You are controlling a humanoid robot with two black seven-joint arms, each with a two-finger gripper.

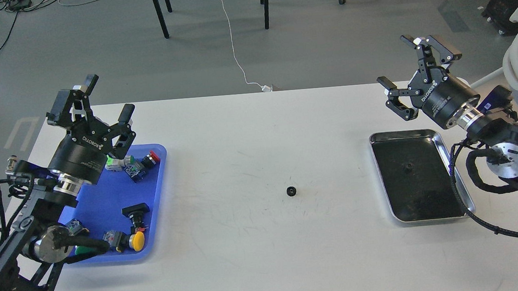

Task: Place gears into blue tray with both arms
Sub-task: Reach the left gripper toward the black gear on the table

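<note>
1. Head view: left gripper (94, 103), black w/ white lettering, hangs above the far end of the bright blue plastic tray (106, 201). Fingers spread wide, nothing between them.
2. Right gripper (412, 71), same black type, is up off the table (267, 256), just beyond the far edge of the silver metal tray w/ black bottom (456, 181). Fingers splayed wide, holding nothing.
3. One tiny black toothed gear (291, 191) lies on the white table, roughly midway btw the two grippers, nearer the robot than both, well apart from each.
4. A second small dark gear (407, 167) sits in the silver tray, below the right gripper and nearer the robot.
5. Blue tray under the left gripper holds push-button switches: red cap (151, 159), yellow cap (136, 241), black cap (135, 211), plus others partly hidden by the arm.
</note>
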